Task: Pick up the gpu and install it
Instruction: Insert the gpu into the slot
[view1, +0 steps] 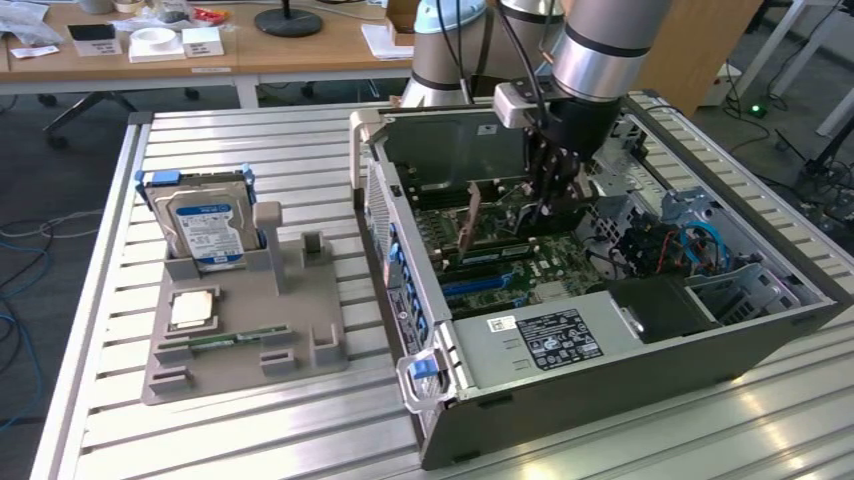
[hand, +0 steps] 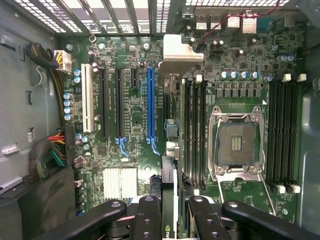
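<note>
The pick-up looks done: the black-fingered gripper (hand: 173, 210) has its jaws narrowed onto the thin dark rectangular gpu card (hand: 168, 177), held edge-on inside the open grey computer case (view1: 601, 400) above the green motherboard (hand: 130, 150), seemingly not yet seated in a slot.

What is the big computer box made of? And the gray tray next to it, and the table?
Computer box: probably painted sheet metal, dull gray, thin folded edges. Gray tray: looks like matte plastic, blocky molded posts. Table: likely aluminium, silvery ribbed slats that shine.
</note>
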